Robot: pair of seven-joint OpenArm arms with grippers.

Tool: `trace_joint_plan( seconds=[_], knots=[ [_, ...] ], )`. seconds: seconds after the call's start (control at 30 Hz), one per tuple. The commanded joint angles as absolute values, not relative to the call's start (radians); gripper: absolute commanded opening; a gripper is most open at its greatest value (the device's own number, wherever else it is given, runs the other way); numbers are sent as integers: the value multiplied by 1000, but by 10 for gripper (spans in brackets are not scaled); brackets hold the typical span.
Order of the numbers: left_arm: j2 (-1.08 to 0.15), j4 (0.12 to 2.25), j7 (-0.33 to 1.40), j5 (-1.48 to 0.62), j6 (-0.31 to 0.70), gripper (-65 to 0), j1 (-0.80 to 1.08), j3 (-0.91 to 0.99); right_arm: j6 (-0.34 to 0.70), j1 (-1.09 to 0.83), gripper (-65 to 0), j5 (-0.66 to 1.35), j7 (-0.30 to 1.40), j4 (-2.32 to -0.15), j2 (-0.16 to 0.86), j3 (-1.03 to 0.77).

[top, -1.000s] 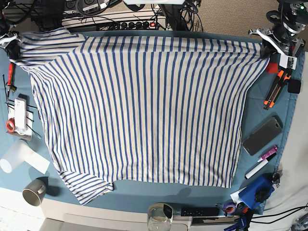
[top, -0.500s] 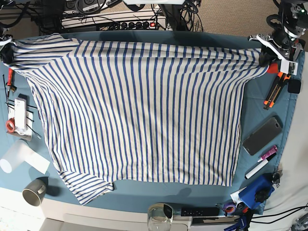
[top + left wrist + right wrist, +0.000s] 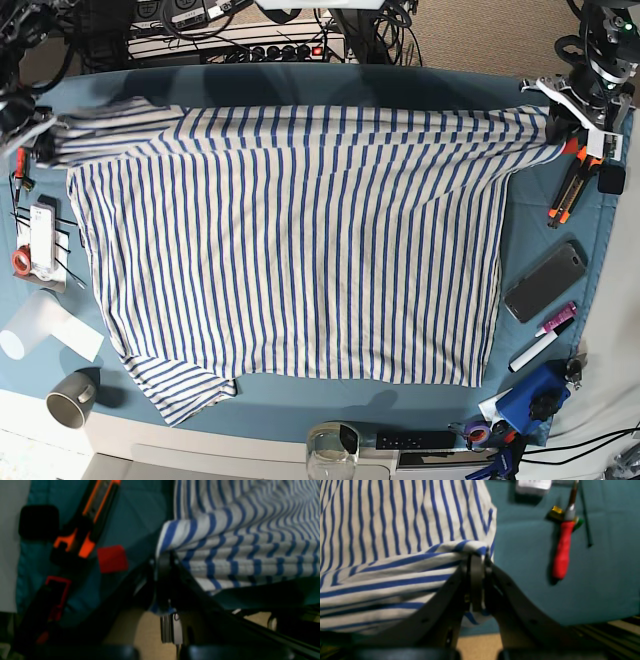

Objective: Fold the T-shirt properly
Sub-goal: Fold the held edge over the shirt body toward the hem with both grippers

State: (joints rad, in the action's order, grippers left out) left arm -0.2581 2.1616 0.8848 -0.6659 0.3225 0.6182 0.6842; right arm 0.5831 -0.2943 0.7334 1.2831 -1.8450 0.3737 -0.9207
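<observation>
The T-shirt (image 3: 300, 240), white with thin blue stripes, lies spread over the teal tablecloth (image 3: 300, 405), one sleeve at the front left. Its far edge is raised off the cloth and stretched between my two grippers. At the back right my left gripper (image 3: 553, 128) is shut on one far corner; the left wrist view shows its closed tips (image 3: 162, 557) pinching the T-shirt (image 3: 237, 542). At the back left my right gripper (image 3: 42, 143) is shut on the other far corner, and the right wrist view shows the striped T-shirt (image 3: 395, 530) bunched in its closed tips (image 3: 477, 555).
An orange-and-black utility knife (image 3: 570, 190), a phone (image 3: 545, 282) and markers (image 3: 545, 335) lie along the right edge. A red-handled screwdriver (image 3: 20, 160), white paper (image 3: 50, 325) and a mug (image 3: 72, 398) sit on the left. Cables and a power strip (image 3: 250, 45) run behind the table.
Both grippers have carried the shirt's far edge toward the front of the table, the back-left corner the most. The shirt's front hem and sleeve have stayed in place.
</observation>
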Motion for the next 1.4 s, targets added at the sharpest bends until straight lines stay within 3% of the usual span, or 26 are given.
trace_joint_plan(
  seconds=[0.0, 0.33, 0.53, 1.07, 1.2, 1.37],
  knots=[
    [-272, 2175, 860, -654, 313, -650, 614, 696, 575, -280, -650, 717, 1254, -1858, 402, -928],
    [-280, 2136, 836, -618, 342, -650, 577, 579, 575, -271, -650, 668, 1246, -1857, 402, -928],
    [-280, 2124, 794, -481, 267, -650, 522, 471, 561, -268, -650, 658, 1214, -1857, 402, -928],
    [-283, 2066, 753, -455, 290, -650, 400, 460, 541, -229, -650, 593, 1173, -1857, 402, -928],
    [-321, 2034, 757, -448, 342, -650, 371, 460, 541, -230, -650, 594, 1179, -1857, 402, -928],
    [-385, 2034, 761, -450, 331, -650, 368, 460, 542, -233, -650, 589, 1201, -1856, 401, -903]
  ],
)
